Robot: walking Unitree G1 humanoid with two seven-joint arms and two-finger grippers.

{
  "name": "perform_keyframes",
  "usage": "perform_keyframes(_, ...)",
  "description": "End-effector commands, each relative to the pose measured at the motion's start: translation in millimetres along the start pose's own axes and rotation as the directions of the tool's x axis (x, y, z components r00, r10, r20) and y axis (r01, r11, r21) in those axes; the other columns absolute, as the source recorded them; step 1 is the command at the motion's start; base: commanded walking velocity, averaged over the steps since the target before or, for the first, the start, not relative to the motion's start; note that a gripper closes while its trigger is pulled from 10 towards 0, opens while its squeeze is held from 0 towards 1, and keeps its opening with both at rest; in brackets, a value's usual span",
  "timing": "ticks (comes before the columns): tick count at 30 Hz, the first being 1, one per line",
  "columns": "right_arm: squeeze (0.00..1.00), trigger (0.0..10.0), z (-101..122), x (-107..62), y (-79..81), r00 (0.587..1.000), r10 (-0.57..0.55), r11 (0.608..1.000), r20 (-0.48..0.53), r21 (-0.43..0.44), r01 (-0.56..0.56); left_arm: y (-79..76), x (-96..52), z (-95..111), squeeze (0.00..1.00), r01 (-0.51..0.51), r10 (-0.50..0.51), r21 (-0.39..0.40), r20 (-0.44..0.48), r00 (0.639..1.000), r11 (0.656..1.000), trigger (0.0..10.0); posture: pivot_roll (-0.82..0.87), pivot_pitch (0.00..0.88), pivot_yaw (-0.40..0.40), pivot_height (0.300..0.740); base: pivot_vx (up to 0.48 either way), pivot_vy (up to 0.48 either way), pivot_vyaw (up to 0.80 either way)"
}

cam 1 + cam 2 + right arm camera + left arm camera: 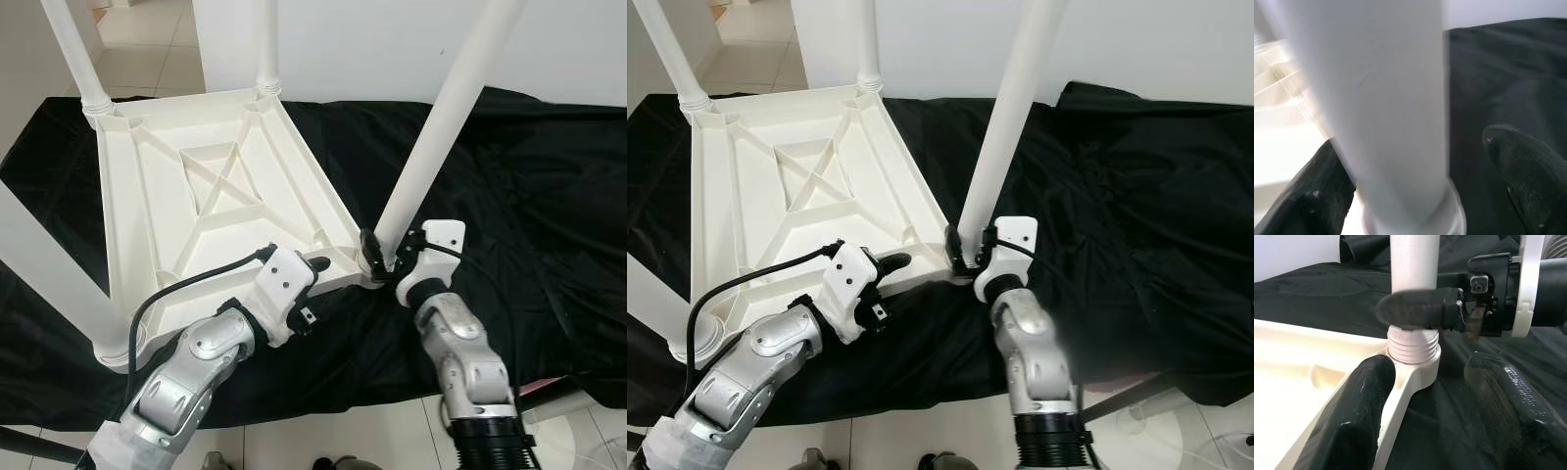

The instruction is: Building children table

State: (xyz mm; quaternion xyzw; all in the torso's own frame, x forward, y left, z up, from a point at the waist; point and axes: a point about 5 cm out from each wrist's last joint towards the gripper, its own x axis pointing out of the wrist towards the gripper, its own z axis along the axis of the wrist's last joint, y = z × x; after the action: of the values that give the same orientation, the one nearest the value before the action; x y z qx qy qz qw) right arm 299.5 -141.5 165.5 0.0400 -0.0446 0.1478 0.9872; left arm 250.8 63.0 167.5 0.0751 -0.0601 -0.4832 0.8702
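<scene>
A white plastic children's table (pixel 125 196) lies upside down on a black cloth (pixel 529 176), its legs pointing up. The near right leg (pixel 441 127) stands in the corner socket, and its threaded base (pixel 1413 345) is seated there. My right gripper (pixel 377 257) is open around the base of this leg. In the right wrist view one finger (pixel 1317 196) touches the leg (pixel 1386 107), while the other (pixel 1523 171) stands apart from it. My left gripper (pixel 315 279) is open at the table's near rim beside that corner. One of its fingers (pixel 1361 401) rests on the rim.
Three more legs rise from the far left corner (pixel 69 49), the far right corner (pixel 266 39) and the near left corner (pixel 49 274). A white wall (pixel 372 39) stands behind the cloth, with tiled floor (pixel 147 49) at the far left.
</scene>
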Motion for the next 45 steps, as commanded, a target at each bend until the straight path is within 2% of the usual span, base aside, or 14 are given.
perform_keyframes(1, 0.00, 10.0, -1.5, 0.8, -5.1, 0.998, 0.060, 0.998, -0.011, -0.027, -0.060, -4.7, 2.2, -2.0, 0.00, 0.073, -0.073, 0.003, -0.004, 0.997, 0.997, 10.0, -0.07, 0.103, -0.043, 0.740, 0.000, 0.000, 0.00)
perform_keyframes(4, 0.00, 10.0, -1.0, 7.1, -10.4, 0.978, 0.207, 0.970, -0.040, -0.120, -0.210, -4.6, 3.5, -1.3, 0.00, 0.073, -0.073, 0.005, 0.000, 0.997, 0.997, 10.0, -0.07, 0.099, -0.041, 0.740, 0.000, 0.000, 0.00)
perform_keyframes(8, 0.00, 10.0, -2.5, 15.1, -9.6, 0.951, 0.301, 0.938, -0.076, -0.156, -0.310, -4.5, 4.1, -0.7, 0.00, 0.074, -0.074, 0.007, 0.003, 0.997, 0.997, 10.0, -0.06, 0.094, -0.042, 0.740, 0.000, 0.000, 0.00)
perform_keyframes(14, 0.00, 10.0, -4.5, 22.2, -14.1, 0.936, 0.337, 0.920, -0.104, -0.176, -0.351, -3.3, 4.3, -0.1, 0.00, 0.068, -0.068, 0.011, 0.004, 0.998, 0.998, 10.0, -0.05, 0.092, -0.047, 0.740, 0.000, 0.000, 0.00)
perform_keyframes(15, 0.00, 8.0, -4.8, 23.3, -15.7, 0.931, 0.348, 0.913, -0.111, -0.184, -0.364, -3.5, 3.6, -0.1, 0.00, 0.065, -0.065, 0.012, 0.004, 0.998, 0.998, 10.0, -0.05, 0.092, -0.047, 0.740, 0.000, 0.000, 0.00)
perform_keyframes(18, 0.00, 7.6, -5.6, 24.4, -18.5, 0.921, 0.373, 0.902, -0.116, -0.186, -0.389, -3.8, 3.1, -0.4, 0.00, 0.062, -0.062, 0.011, 0.002, 0.998, 0.998, 10.0, -0.04, 0.095, -0.051, 0.740, 0.000, 0.000, 0.00)
perform_keyframes(20, 0.00, 2.7, -7.3, 24.6, -21.9, 0.916, 0.384, 0.896, -0.121, -0.189, -0.401, -4.4, 1.6, -1.8, 0.00, 0.059, -0.059, 0.009, -0.004, 0.998, 0.998, 10.0, -0.04, 0.096, -0.052, 0.740, 0.000, 0.000, 0.00)
perform_keyframes(22, 0.00, 2.7, -8.2, 24.5, -22.8, 0.915, 0.383, 0.896, -0.124, -0.190, -0.401, -4.5, 1.2, -2.0, 0.00, 0.059, -0.059, 0.008, -0.005, 0.998, 0.998, 10.0, -0.04, 0.096, -0.052, 0.740, 0.000, 0.000, 0.00)
perform_keyframes(23, 0.00, 0.0, -9.1, 24.6, -23.5, 0.914, 0.386, 0.896, -0.124, -0.184, -0.404, -4.5, 1.1, -2.1, 0.00, 0.060, -0.059, 0.009, -0.006, 0.998, 0.998, 10.0, -0.04, 0.096, -0.052, 0.740, 0.000, 0.000, 0.00)
perform_keyframes(32, 0.00, 0.0, -14.3, 22.2, -25.8, 0.923, 0.366, 0.907, -0.119, -0.178, -0.383, -4.1, 0.6, -2.7, 0.00, 0.063, -0.063, 0.010, -0.010, 0.998, 0.998, 10.0, -0.05, 0.097, -0.049, 0.740, 0.000, 0.000, 0.00)
perform_keyframes(33, 0.00, 10.0, -15.0, 21.2, -26.1, 0.927, 0.356, 0.913, -0.116, -0.168, -0.372, -4.3, 0.8, -2.7, 0.00, 0.064, -0.064, 0.010, -0.010, 0.998, 0.998, 10.0, -0.05, 0.095, -0.046, 0.740, 0.000, 0.000, 0.00)
perform_keyframes(38, 0.00, 10.0, -14.8, 18.5, -23.8, 0.957, 0.278, 0.951, -0.084, -0.117, -0.286, -4.8, 1.2, -2.8, 0.00, 0.069, -0.069, 0.010, -0.010, 0.998, 0.998, 10.0, -0.05, 0.096, -0.046, 0.740, 0.000, 0.000, 0.00)
perform_keyframes(41, 0.00, 10.0, -15.1, 18.3, -23.7, 0.962, 0.260, 0.956, -0.084, -0.116, -0.268, -5.1, 1.0, -2.8, 0.00, 0.070, -0.070, 0.009, -0.009, 0.998, 0.998, 10.0, -0.05, 0.096, -0.046, 0.740, 0.000, 0.000, 0.00)
perform_keyframes(45, 0.00, 10.0, -18.9, 14.6, -19.5, 0.989, 0.121, 0.988, -0.081, -0.090, -0.128, -6.0, 1.1, -3.2, 0.00, 0.069, -0.069, 0.007, -0.010, 0.998, 0.998, 10.0, -0.05, 0.095, -0.052, 0.740, 0.000, 0.000, 0.00)
